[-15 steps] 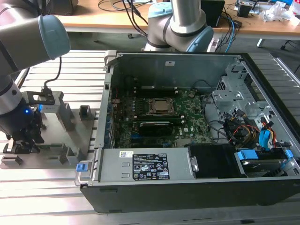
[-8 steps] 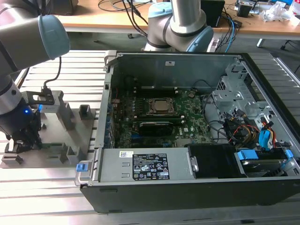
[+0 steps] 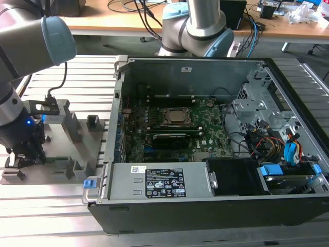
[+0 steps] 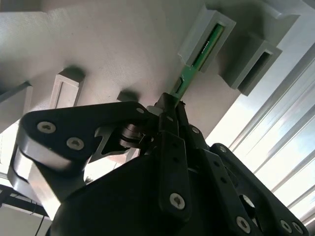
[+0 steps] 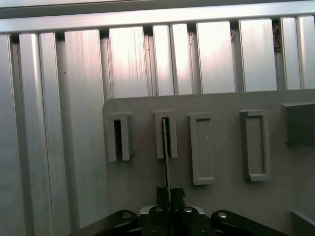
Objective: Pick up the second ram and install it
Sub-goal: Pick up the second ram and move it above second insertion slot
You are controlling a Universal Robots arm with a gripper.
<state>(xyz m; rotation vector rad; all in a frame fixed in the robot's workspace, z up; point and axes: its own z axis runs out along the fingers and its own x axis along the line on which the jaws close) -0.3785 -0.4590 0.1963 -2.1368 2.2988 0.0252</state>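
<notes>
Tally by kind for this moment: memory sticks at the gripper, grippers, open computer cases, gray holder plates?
memory stick: 1
gripper: 1
computer case: 1
gray holder plate: 1
Total: 4

We log the arm (image 3: 18,38): silver-grey tubes, pale blue joint caps (image 3: 59,36). A black cable (image 3: 65,77) runs at the wrist, with a small blue light (image 3: 26,122) there. The gripper (image 4: 172,103) is matte black, with flat linkage bars and round silver screw heads (image 4: 177,200).
</notes>
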